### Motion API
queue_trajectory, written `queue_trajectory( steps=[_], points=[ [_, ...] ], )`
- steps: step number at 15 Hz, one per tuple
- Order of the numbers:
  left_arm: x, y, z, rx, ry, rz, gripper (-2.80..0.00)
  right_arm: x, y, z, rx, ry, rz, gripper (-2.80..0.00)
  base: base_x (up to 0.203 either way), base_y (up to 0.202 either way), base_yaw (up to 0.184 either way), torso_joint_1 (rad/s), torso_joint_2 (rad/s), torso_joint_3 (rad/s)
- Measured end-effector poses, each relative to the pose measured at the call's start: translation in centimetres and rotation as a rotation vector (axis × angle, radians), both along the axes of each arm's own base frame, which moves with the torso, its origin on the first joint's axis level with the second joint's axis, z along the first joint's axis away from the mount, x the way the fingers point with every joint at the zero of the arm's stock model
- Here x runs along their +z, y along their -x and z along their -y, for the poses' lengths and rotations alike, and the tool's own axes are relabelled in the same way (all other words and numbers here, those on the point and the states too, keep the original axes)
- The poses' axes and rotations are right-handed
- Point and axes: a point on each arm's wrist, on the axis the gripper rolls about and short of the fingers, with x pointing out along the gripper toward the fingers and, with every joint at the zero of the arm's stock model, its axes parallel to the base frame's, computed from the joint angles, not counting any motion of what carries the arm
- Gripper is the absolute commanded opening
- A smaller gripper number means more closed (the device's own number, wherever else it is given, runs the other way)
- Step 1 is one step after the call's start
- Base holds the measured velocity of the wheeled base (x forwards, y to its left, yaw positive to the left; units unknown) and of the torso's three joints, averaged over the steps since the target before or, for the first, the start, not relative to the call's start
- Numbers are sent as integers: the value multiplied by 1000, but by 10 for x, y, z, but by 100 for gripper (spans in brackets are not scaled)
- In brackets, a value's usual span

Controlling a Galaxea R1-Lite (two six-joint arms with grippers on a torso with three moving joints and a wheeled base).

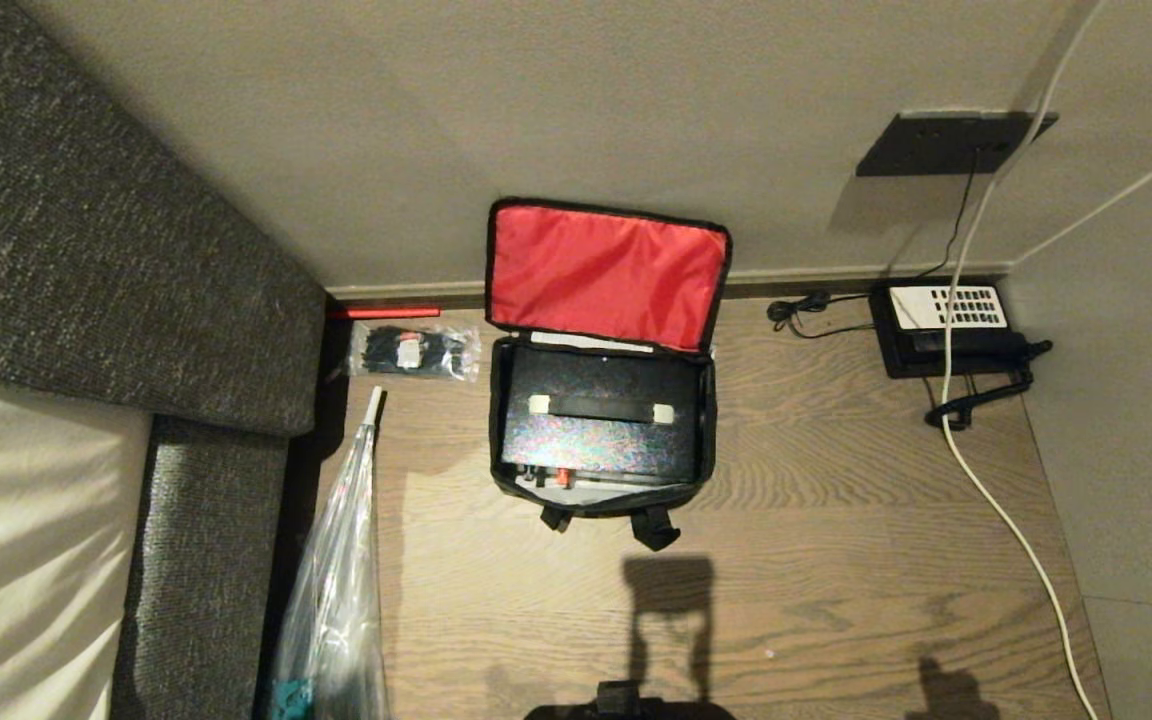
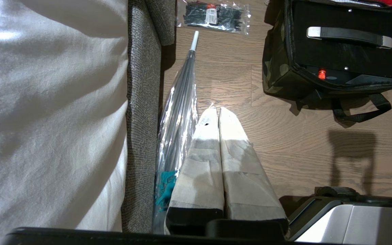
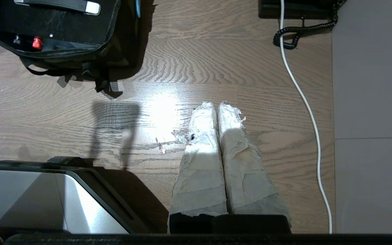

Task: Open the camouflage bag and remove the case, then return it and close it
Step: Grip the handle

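Flanking open camouflage bag (image 1: 601, 440): cable-tie packet (image 1: 411, 351) left, telephone (image 1: 946, 325) right; both grippers (image 2: 218, 112) (image 3: 216, 107) closed, empty.

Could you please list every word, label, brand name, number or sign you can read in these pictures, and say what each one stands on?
No text can be read in any view.
Telephone: its white keypad panel shows rows of dark keys, too small to read.
Packet of cable ties: a white and red label, too blurred to read.
Case in the camouflage bag: no lettering shows, only a small red dot.
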Motion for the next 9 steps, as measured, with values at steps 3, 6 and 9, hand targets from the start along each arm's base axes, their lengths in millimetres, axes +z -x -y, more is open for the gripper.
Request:
queue_trajectory(
  steps=[3,6,9],
  points=[
    [0,0,0,1,6,0,-280,0,0,0,0,0,0,-280,0,0,0,2,2,104],
    [0,0,0,0,3,1,-280,0,0,0,0,0,-1,-280,0,0,0,3,4,85],
    [0,0,0,0,2,1,-280,0,0,0,0,0,0,-280,0,0,0,1,0,9]
  ],
)
